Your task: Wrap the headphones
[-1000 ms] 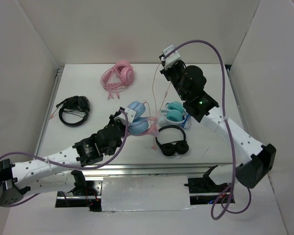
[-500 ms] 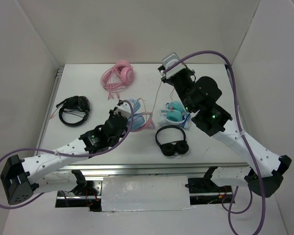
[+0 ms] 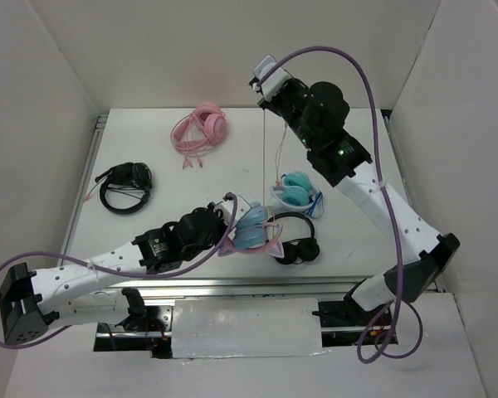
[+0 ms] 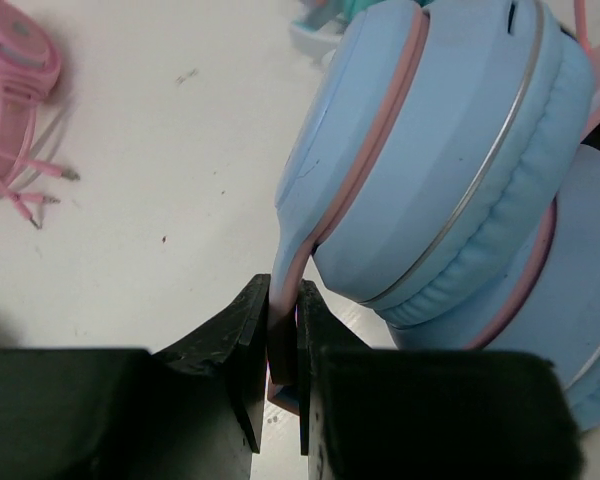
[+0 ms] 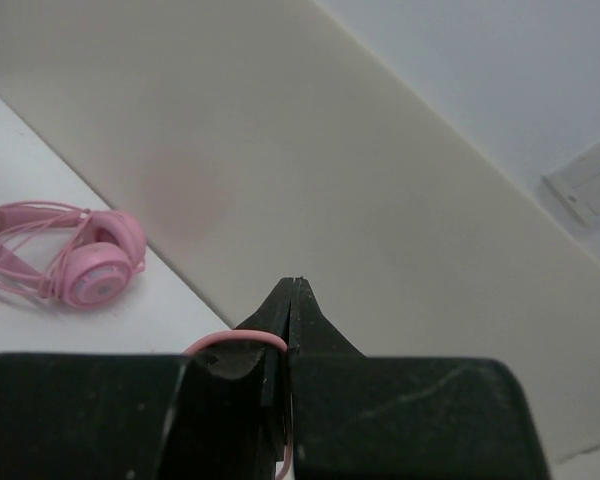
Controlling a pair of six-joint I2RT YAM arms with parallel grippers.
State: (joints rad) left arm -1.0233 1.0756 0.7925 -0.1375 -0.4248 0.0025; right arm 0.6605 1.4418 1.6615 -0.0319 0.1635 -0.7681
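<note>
Headphones (image 4: 450, 150) clamped in low left hand (image 4: 282, 335), right hand (image 5: 292, 300) raised high, pinching pink cable (image 5: 235, 340)

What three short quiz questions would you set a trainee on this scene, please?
1. True or false: the left tool is clamped on the headphones.
2. What does the right tool pinch? A) the cable B) a teal ear cup C) nothing
3. Which pair lies nearest the back wall?
Key: 1 true; 2 A; 3 the all-pink pair.
</note>
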